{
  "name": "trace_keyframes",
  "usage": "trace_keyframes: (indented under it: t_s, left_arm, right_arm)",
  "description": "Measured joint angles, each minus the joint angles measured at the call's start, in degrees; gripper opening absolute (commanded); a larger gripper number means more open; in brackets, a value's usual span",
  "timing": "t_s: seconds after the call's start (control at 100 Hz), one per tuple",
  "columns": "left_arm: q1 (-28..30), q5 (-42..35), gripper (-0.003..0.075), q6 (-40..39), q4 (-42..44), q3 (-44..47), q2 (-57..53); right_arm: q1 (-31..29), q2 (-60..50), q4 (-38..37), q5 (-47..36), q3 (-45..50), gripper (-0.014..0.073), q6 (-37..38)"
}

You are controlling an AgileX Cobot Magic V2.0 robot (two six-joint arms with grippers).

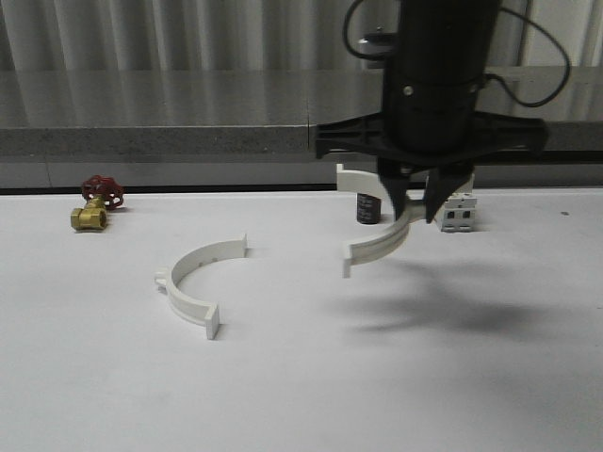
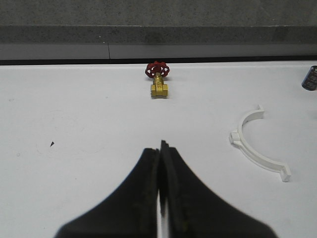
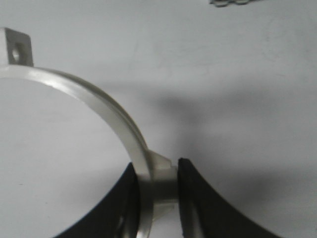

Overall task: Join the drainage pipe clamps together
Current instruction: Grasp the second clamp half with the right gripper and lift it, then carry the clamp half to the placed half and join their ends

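Front view: the right end effector (image 1: 422,209) grips one half-ring (image 1: 379,240), clamped at mid-arc, lifted above the surface (image 1: 301,377). The other half-ring (image 1: 193,282) lies flat to its left. The left end effector (image 2: 161,171) is closed, empty. Joining well likely requires turning the open sides to face, tabs aligned.

Two white drainage pipe clamps were present. One clamp half (image 1: 200,284) lay flat on the white table (image 1: 301,377); the other clamp half (image 1: 377,240) was off the surface, pinched between the fingers of the right gripper (image 1: 419,209). There were two grippers in all, the left gripper (image 2: 162,168) having its fingers pressed together on nothing. One brass valve (image 1: 94,205) with a red handwheel stood at the back left. One small black cylinder (image 1: 368,208) and one white boxy switch (image 1: 459,213) stood behind the raised clamp.
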Motion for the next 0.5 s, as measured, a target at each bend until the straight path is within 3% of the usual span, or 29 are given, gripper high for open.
trace_keyframes:
  t_s: [0.5]
  left_arm:
    - [0.0,0.0,-0.0021,0.0,0.0,0.0,0.0]
  right_arm:
    - [2.61,3.85,3.26,-2.36,-3.34,-0.0004,2.01]
